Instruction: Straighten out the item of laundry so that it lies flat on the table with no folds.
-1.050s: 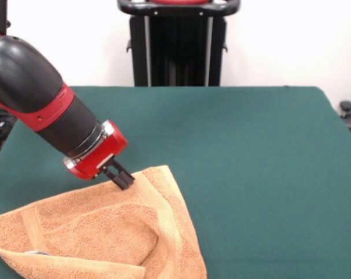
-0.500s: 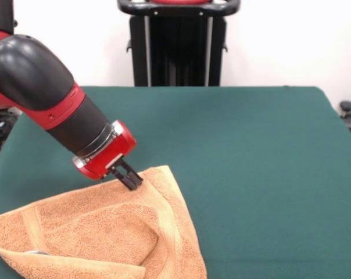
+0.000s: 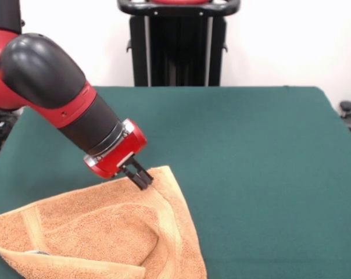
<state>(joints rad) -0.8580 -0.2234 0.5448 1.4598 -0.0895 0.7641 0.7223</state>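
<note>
Your towel (image 3: pixel 100 232): orange-tan terry, folded over itself, not flat, paler woven band along right edge. Lies at near left part of table (image 3: pixel 251 157), dark green cloth top; peaked far corner points up-table.

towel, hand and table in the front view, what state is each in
towel: folded over itself, bunched, not flat, lying on the table
hand: fingers close together, tips at the towel's far corner; grip unclear
table: green top, mostly bare, towel at its near left

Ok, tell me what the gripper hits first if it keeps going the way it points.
Most likely the towel: the gripper points down at its far corner, apparently nearly touching.
</note>
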